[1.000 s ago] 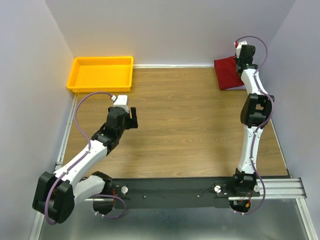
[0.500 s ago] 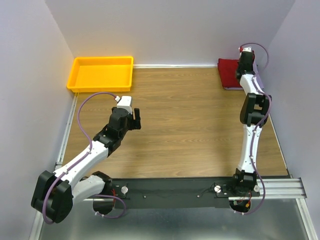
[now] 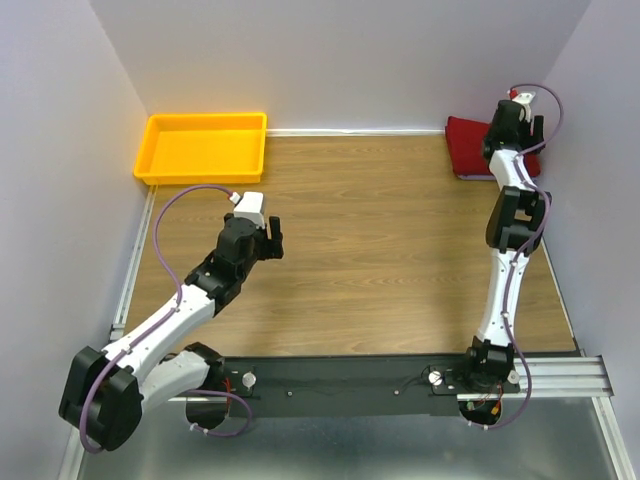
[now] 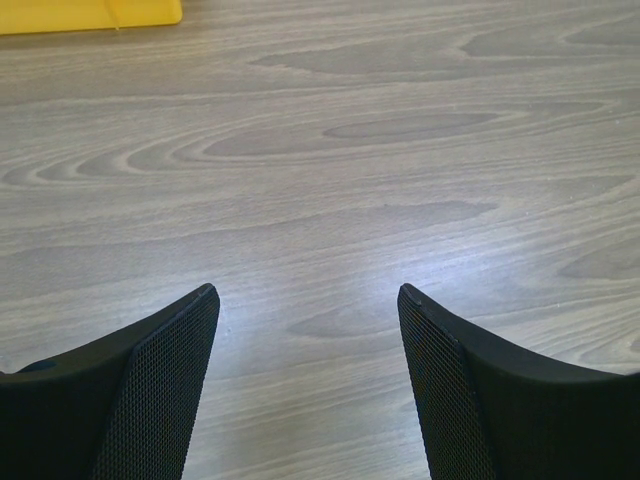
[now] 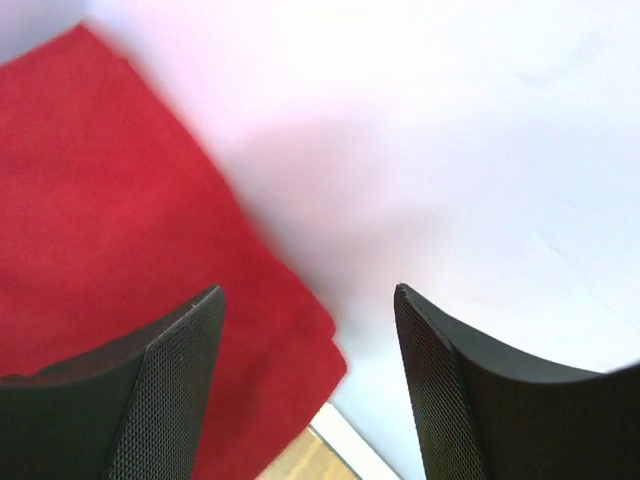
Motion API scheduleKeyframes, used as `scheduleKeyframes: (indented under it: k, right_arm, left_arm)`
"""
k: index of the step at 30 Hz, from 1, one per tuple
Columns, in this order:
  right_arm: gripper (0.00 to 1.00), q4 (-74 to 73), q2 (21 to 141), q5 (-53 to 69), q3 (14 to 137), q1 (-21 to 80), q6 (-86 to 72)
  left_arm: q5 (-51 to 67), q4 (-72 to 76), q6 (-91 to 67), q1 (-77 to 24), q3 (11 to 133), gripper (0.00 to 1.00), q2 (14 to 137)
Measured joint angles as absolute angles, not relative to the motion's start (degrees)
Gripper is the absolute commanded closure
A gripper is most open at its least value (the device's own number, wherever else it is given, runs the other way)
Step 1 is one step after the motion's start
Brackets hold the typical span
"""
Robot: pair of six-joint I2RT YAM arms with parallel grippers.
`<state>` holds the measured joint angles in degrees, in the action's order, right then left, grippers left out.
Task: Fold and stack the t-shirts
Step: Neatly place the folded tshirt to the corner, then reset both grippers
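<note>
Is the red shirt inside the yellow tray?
No, the red shirt lies at the far right corner of the table, while the yellow tray sits at the far left.

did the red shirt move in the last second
Yes. The red t-shirt has slid right, into the table's far corner, closer to the right wall.

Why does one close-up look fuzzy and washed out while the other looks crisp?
Right wrist view: the red shirt has a smeared edge, and the wall behind is washed nearly white. Left wrist view: the table grain is sharp, with a pale sheen low in the frame. Top view: even light, soft shadows.
</note>
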<state>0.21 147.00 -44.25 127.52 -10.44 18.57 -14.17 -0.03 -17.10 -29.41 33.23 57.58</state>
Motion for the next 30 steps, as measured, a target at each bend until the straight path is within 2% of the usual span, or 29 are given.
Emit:
scheduleKeyframes:
  k: [1, 4, 8, 15, 19, 25, 30]
  right_arm:
    - [0.24, 0.38, 146.96, -45.36, 127.50, -10.52, 18.35]
    - [0.12, 0.82, 144.00, -47.22, 123.09, -10.90, 17.41]
    - [0.10, 0.21, 134.43, -46.68, 112.22, -10.98, 14.39]
    - [0.00, -4.86, 104.86, -35.53, 94.04, -10.85, 3.84]
    - [0.00, -8.80, 86.80, -26.48, 85.06, -10.85, -3.33]
    - [0.00, -14.66, 62.89, -12.78, 76.34, -10.81, -12.82]
    - [0.00, -19.77, 46.39, -9.04, 69.34, -5.15, -17.21]
  left_arm:
    - [-14.41, -0.03, -17.10, -29.50, 33.23, 0.21, 57.28]
    - [-14.94, -0.03, -16.97, -29.85, 33.23, 0.20, 55.83]
    - [-15.64, -0.08, -16.97, -30.15, 33.23, 0.20, 53.06]
    - [-17.50, -0.14, -17.02, -30.15, 33.23, 0.20, 43.33]
    - [-19.16, -0.78, -17.02, -30.15, 33.74, 0.18, 36.38]
    - [-25.28, -5.91, -16.88, -30.30, 42.24, 0.17, 29.50]
    - [-31.57, -10.15, -16.25, -30.41, 48.84, 0.17, 22.06]
